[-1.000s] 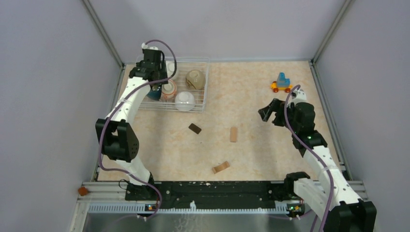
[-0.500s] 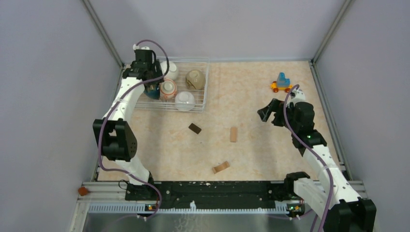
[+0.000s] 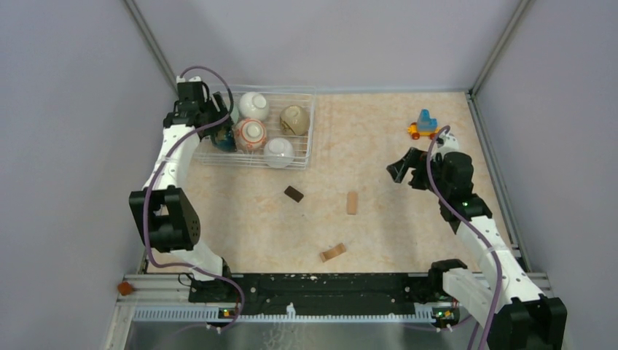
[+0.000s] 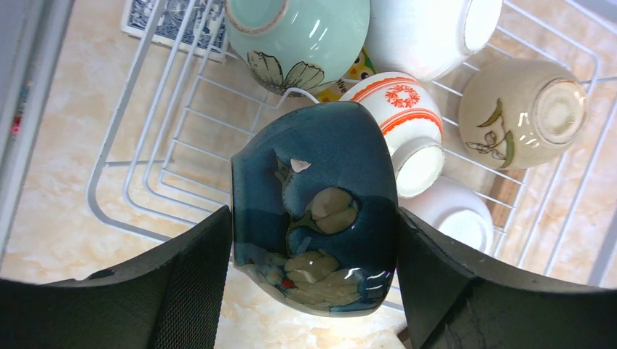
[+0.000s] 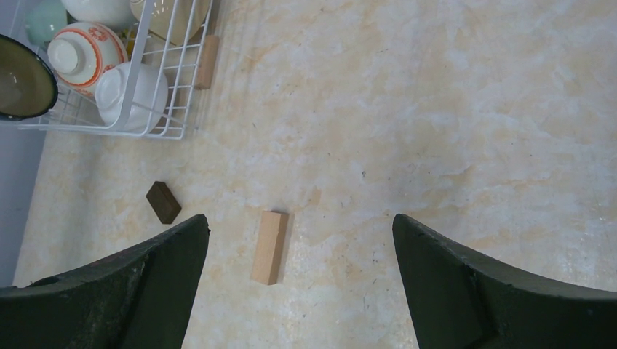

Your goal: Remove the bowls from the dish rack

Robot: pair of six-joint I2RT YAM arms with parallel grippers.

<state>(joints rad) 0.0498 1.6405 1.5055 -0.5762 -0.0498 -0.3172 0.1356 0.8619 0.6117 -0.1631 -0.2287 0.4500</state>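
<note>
Bowls crowd the dish rack [image 3: 302,148] at the far left of the table [image 3: 393,219], and the left gripper [image 4: 313,240] has one of them: its fingers press on either side of the dark blue bowl [image 4: 313,182], which is tipped on its side over the rack's left end. Whether it clears the wire is hard to say. Beyond it sit a pale-green bowl [image 4: 295,36], a white bowl [image 4: 429,33], an orange-red patterned bowl [image 4: 396,116], a tan bowl [image 4: 524,109] and a second white bowl [image 4: 455,211]. Over on the right, the right gripper [image 5: 298,224] hangs above the table, jaws wide apart with nothing between them, and a light wooden block [image 5: 269,247] below.
</note>
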